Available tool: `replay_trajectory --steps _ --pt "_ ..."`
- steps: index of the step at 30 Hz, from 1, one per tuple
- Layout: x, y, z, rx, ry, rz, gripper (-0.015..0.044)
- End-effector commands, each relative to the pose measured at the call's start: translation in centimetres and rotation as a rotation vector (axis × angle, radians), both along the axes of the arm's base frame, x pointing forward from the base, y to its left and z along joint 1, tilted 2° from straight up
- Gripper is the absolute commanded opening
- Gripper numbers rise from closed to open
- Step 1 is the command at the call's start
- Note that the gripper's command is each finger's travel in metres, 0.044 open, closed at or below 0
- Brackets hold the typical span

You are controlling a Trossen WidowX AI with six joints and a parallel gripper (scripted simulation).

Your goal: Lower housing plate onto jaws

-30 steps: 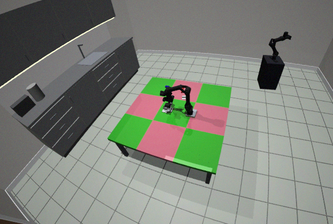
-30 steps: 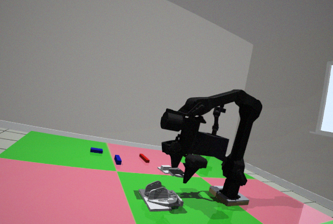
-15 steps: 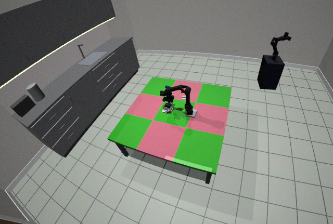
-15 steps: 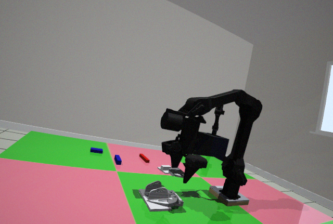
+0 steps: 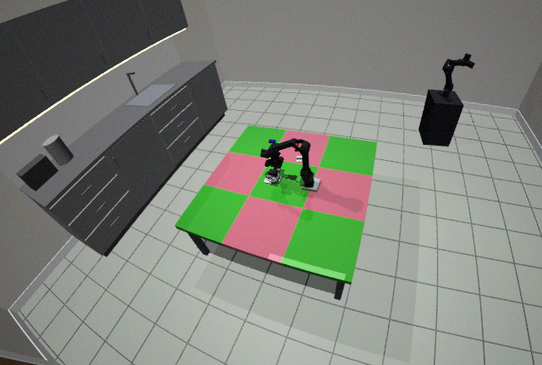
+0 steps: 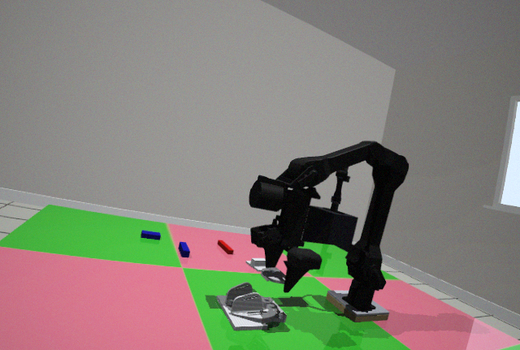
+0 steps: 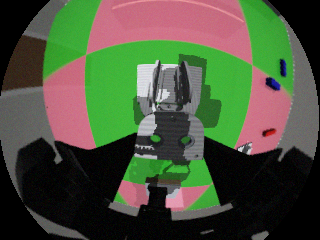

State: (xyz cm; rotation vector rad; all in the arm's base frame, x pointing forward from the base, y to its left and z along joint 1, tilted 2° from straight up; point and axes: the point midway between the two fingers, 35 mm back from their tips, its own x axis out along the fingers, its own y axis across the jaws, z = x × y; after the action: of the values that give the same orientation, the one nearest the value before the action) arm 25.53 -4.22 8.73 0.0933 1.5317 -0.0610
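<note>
The gripper (image 5: 274, 172) (image 6: 279, 278) (image 7: 170, 137) is closed on the housing plate (image 6: 274, 274) (image 7: 170, 132), one black finger at either side edge, and the plate hangs between the fingertips above the checkered table (image 5: 262, 229) (image 6: 84, 295) (image 7: 170, 25). In the wrist view the plate shows two round holes, with green visible through them. Below the fingers, and out in front of them on the side away from the arm's own foot, the pale base (image 5: 271, 179) (image 6: 241, 322) (image 7: 145, 82) lies on the middle green square, with the two grey jaws standing side by side on it. The plate is apart from the jaws in the exterior view; in the wrist view its far edge overlaps the near end of that assembly. The plate seems close to level, though it is small and partly hidden behind a finger, so its exact tilt is hard to judge. Well off to the right of the fingers in the wrist view lie two blue blocks, the lighter-faced block (image 6: 184, 249) (image 7: 273, 83) and the darker block (image 6: 150, 235) (image 7: 283, 67), along with a red bar (image 6: 225, 247) (image 7: 269, 132). A white piece (image 5: 299, 158) (image 6: 257, 264) (image 7: 245, 148) sits just beyond the right-hand finger there, partly covered by it.
</note>
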Motion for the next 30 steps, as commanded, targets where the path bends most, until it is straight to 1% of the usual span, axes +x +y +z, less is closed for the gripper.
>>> replay_trajectory --steps 1,24,30 --pt "0.1 0.1 -0.8 0.003 0.004 0.001 0.0351" --pt "0.0 0.2 -4.5 0.004 0.005 0.001 0.0351" --pt "0.0 0.2 -4.8 0.004 0.005 0.000 0.0351"
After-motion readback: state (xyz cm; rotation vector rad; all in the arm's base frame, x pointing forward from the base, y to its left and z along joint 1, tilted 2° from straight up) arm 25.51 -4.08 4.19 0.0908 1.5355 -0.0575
